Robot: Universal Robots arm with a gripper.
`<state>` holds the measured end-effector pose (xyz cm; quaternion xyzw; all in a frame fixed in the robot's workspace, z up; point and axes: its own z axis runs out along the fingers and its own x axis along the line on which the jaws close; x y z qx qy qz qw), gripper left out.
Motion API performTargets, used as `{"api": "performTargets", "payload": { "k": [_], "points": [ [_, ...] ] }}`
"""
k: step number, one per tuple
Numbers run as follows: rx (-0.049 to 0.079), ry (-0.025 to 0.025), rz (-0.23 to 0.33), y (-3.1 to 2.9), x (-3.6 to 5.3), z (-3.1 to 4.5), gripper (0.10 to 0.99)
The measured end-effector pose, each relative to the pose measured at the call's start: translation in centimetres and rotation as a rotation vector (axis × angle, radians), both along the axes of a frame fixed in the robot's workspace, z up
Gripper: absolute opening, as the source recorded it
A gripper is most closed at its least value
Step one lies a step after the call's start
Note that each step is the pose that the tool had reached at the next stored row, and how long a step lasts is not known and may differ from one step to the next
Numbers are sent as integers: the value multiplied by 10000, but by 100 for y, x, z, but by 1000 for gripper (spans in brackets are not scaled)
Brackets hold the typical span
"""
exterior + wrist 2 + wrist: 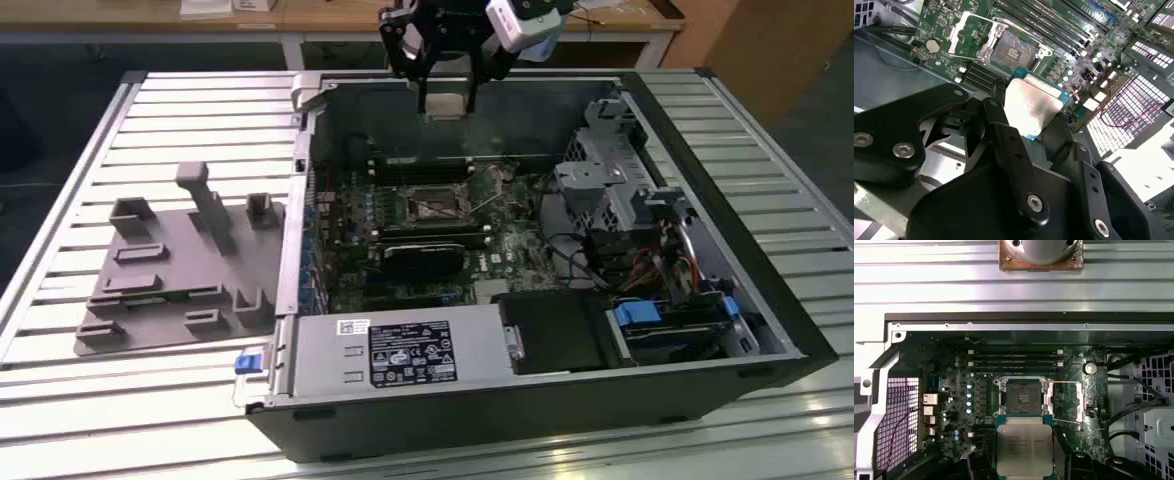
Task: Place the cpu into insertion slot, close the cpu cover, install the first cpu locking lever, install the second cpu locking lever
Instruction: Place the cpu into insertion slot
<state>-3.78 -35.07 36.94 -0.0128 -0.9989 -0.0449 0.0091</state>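
Silvery-grey cpu (1024, 447) clamped between fingers (1001, 122) of gripper (447, 100), hanging well apart from insertion slot (1023, 396), bare beyond fingertips, cpu cover (1066, 400) flipped open just beside it; by appearances, nothing seated, closed or latched yet.

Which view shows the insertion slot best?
First wrist view: the slot faces the camera, clear of the cpu. The second wrist view shows the slot at a slant; the exterior view shows the slot from afar.

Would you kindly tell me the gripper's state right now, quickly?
Gripper: mostly open, holding the cpu.
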Motion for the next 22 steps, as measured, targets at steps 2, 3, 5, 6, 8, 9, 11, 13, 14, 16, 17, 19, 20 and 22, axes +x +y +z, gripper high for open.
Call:
{"api": "performTargets", "payload": {
  "k": [2, 3, 5, 6, 8, 9, 11, 13, 14, 16, 17, 19, 20, 22],
  "points": [
    [-1, 0, 0, 0, 0, 0, 537],
    [0, 0, 0, 0, 0, 0, 537],
    [-1, 0, 0, 0, 0, 0, 537],
    [-1, 0, 0, 0, 0, 0, 537],
    [0, 0, 0, 0, 0, 0, 537],
    [0, 0, 0, 0, 0, 0, 537],
    [-1, -1, 0, 0, 0, 0, 537],
    [1, -19, 1, 0, 0, -9, 537],
    [1, -29, 1, 0, 0, -19, 537],
    [0, -48, 0, 0, 0, -47, 537],
    [0, -59, 0, 0, 0, -62, 537],
    [0, -82, 0, 0, 0, -96, 537],
    [-1, -94, 0, 0, 0, -114, 537],
    [-1, -116, 0, 0, 0, -149, 537]
  ]
}}
